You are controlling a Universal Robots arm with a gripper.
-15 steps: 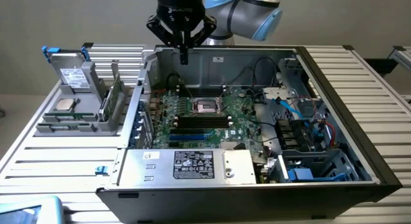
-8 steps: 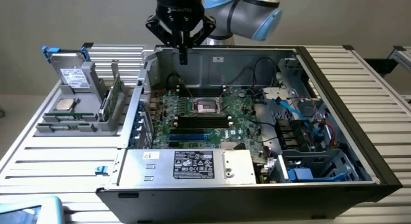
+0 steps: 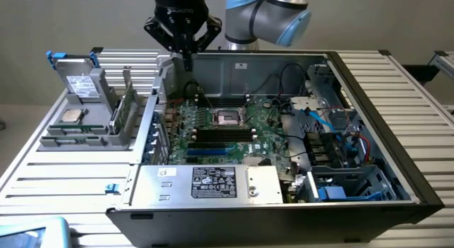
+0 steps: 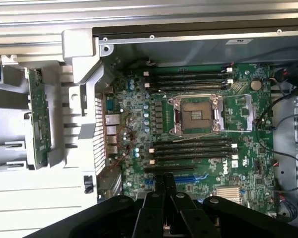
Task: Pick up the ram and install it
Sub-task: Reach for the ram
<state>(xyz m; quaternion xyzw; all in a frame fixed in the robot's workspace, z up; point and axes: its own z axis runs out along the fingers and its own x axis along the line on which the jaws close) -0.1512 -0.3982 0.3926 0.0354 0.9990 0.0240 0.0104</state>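
One legible word, ROBOTIQ, on the gripper; print on power supply label too small to read. Pinched tight on nothing. Hanging tip-down from the arm at 11 o'clock of the motherboard, exterior view. Ram on edge in grey rack at 9 o'clock, well apart.

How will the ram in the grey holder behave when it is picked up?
The ram looks thin and flat, so probably stiff and light. Standing on edge in its holder, it may tip if pushed.
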